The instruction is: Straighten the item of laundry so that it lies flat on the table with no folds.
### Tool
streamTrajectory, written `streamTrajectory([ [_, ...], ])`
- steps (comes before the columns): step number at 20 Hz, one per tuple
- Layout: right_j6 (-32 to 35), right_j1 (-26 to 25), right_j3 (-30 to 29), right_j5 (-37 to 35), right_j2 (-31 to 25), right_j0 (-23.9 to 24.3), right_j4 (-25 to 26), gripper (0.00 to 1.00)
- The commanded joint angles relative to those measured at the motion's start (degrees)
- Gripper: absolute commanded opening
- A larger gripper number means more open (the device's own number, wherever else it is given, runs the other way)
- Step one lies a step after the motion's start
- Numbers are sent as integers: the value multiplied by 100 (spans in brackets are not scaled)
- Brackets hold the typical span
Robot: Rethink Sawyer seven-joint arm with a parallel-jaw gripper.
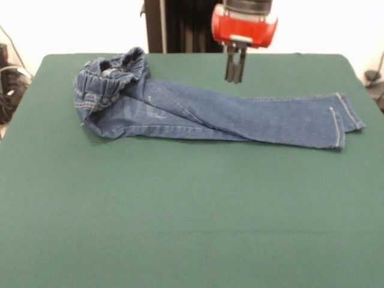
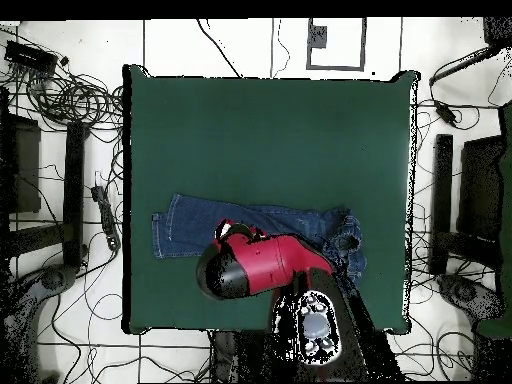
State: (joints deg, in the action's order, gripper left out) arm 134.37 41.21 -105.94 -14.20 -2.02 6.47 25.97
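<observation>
The small blue jeans [image 1: 240, 117] lie across the far half of the dark green table [image 1: 180, 216]. Their two legs stretch right, one overlapping the other, with the cuffs near the right edge. The waistband end [image 1: 111, 75] is bunched and folded up at the left. My gripper [image 1: 234, 79] hangs from the red wrist above the far side of the table, over the legs. It is shut and empty. In the overhead view the red arm [image 2: 260, 265] covers the middle of the jeans [image 2: 190, 225] and hides the gripper.
The table [image 2: 270, 130] is somewhat wider than the jeans, with bare green felt toward the camera in the front view. The dark pedestal [image 1: 180, 24] stands behind the far edge. Cables and dark equipment [image 2: 70, 100] lie on the floor around the table.
</observation>
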Motion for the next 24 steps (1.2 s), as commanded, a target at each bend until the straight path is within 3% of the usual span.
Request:
streamTrajectory([
  [1,808,-1073,414,681,270,-658,14,0],
  [8,960,-1565,451,1364,693,-1072,-240,0],
  [18,879,-1637,320,1595,729,-1098,-492,0],
  [24,982,-1938,205,1825,706,-1240,-661,0],
])
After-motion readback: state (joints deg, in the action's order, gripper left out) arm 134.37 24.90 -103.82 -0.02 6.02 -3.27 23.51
